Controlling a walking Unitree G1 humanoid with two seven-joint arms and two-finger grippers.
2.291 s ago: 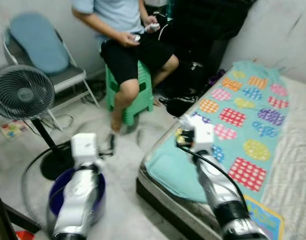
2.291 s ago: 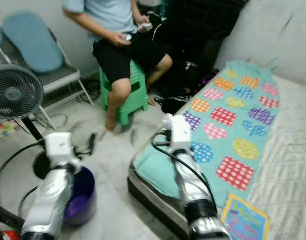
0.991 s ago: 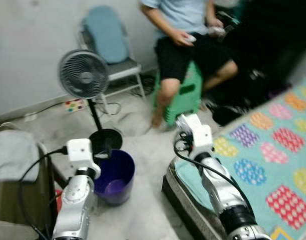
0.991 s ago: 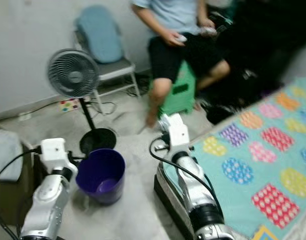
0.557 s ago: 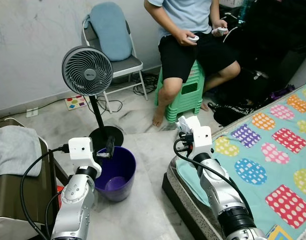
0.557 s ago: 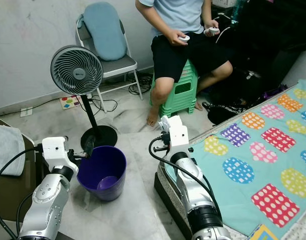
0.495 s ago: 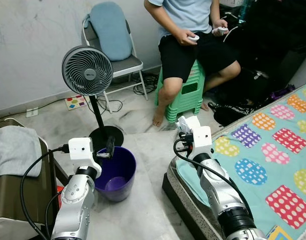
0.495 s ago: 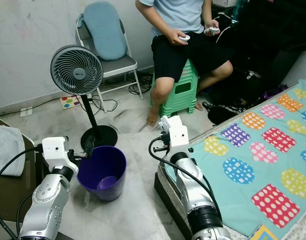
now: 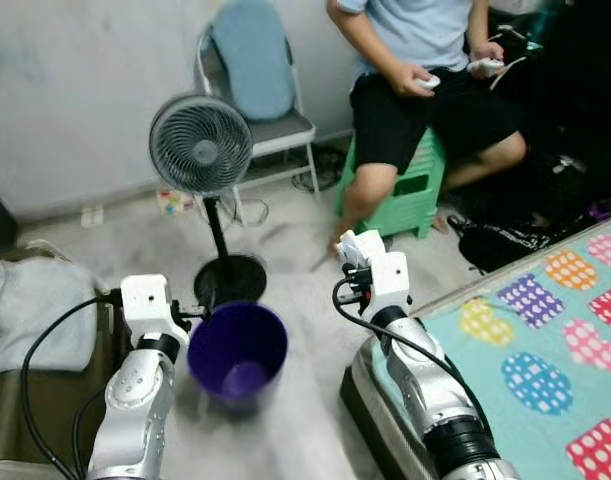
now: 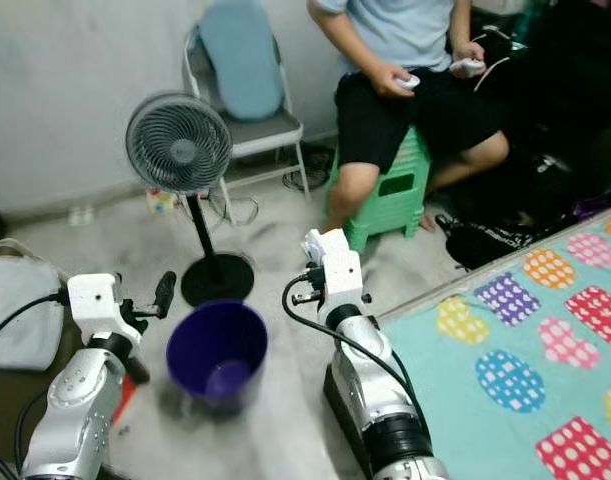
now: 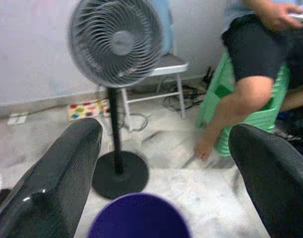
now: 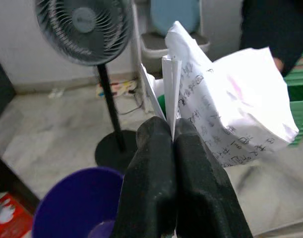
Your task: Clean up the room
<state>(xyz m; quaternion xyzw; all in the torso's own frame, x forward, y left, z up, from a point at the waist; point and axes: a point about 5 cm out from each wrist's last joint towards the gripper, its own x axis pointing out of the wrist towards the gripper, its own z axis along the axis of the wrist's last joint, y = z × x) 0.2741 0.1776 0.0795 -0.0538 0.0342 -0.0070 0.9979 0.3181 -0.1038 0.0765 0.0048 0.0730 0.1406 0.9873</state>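
Crumpled white paper (image 12: 225, 119), handwritten, matt. Purple plastic bin (image 9: 237, 352), smooth. Fan (image 9: 201, 145) with wire grille. Green plastic stool (image 9: 410, 185). Patterned cloth bedspread (image 9: 545, 350). Glossy black fingers (image 12: 151, 183).

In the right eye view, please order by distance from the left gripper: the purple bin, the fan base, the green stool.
From the left gripper:
1. Purple bin, just beside it toward the robot's right.
2. Fan base, on the floor beyond the bin.
3. Green stool, farthest, under the seated person.

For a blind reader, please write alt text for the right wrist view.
The right gripper, shut, pinches a crumpled sheet of handwritten paper. Below stands a purple bucket on the pale floor; behind it, a standing fan.
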